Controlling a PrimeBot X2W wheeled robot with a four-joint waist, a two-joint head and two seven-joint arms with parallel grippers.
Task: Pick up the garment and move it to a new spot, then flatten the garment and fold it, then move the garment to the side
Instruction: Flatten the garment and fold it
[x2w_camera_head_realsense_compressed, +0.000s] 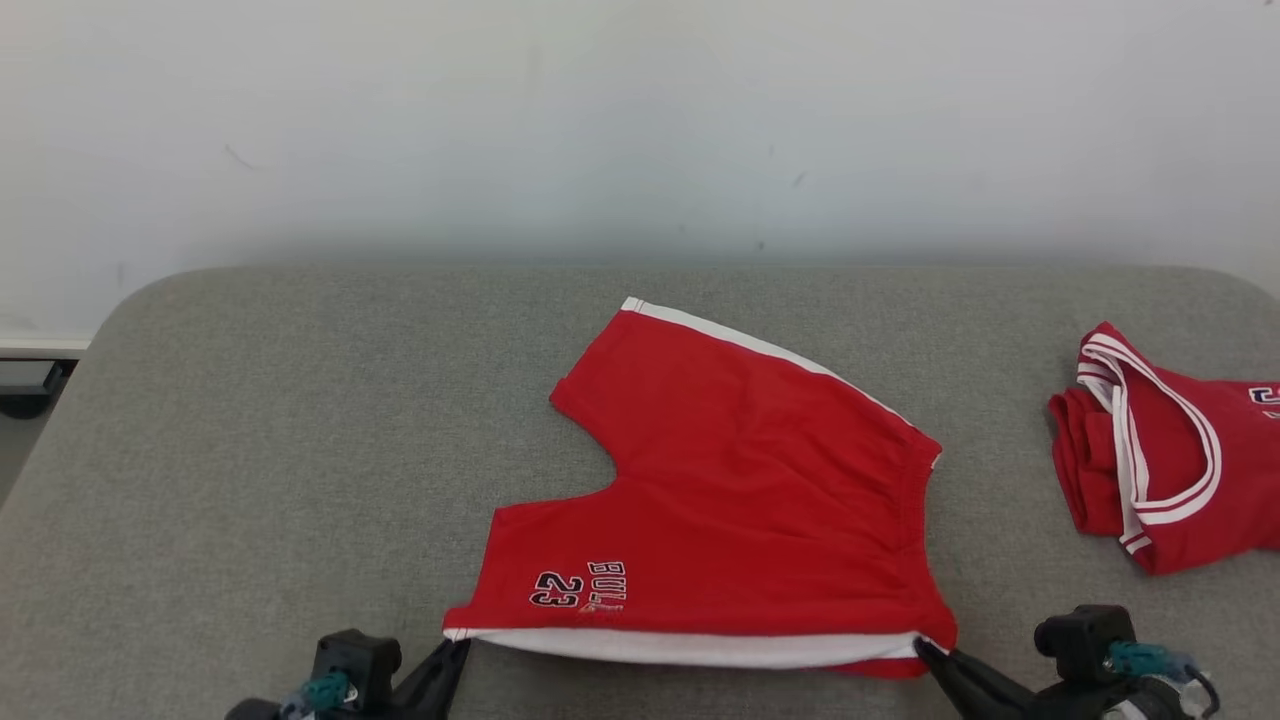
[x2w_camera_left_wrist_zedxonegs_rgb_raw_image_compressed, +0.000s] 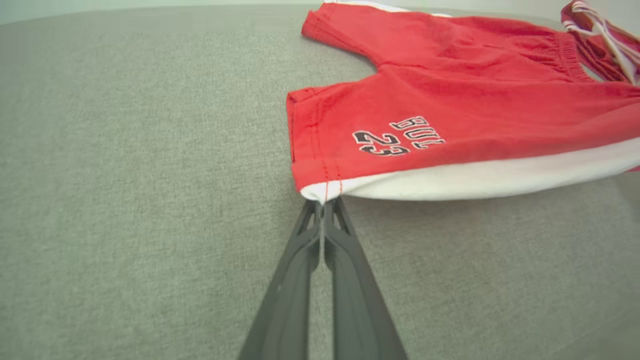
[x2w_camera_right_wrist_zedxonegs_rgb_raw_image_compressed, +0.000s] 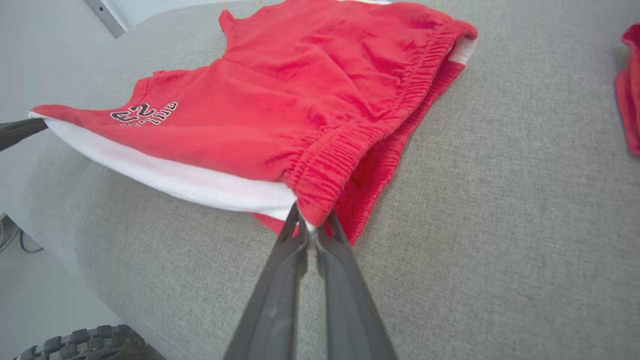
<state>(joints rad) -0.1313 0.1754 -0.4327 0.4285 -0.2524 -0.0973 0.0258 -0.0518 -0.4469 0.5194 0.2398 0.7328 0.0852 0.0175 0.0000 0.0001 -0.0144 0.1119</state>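
Red shorts (x2w_camera_head_realsense_compressed: 740, 480) with white side stripes and a "BULLS 23" print lie spread on the grey padded table (x2w_camera_head_realsense_compressed: 250, 450). My left gripper (x2w_camera_head_realsense_compressed: 458, 646) is shut on the near leg-hem corner (x2w_camera_left_wrist_zedxonegs_rgb_raw_image_compressed: 322, 192) at the white stripe. My right gripper (x2w_camera_head_realsense_compressed: 922, 648) is shut on the near end of the elastic waistband (x2w_camera_right_wrist_zedxonegs_rgb_raw_image_compressed: 312, 210). The near edge of the shorts (x2w_camera_right_wrist_zedxonegs_rgb_raw_image_compressed: 200, 145) hangs lifted and taut between the two grippers, a little above the table. The far leg (x2w_camera_head_realsense_compressed: 640, 350) rests flat.
A second red garment with white and dark trim (x2w_camera_head_realsense_compressed: 1160, 460) lies bunched at the table's right edge. A white wall rises behind the table. The table's left edge drops to the floor, where a wheel (x2w_camera_right_wrist_zedxonegs_rgb_raw_image_compressed: 85, 342) shows.
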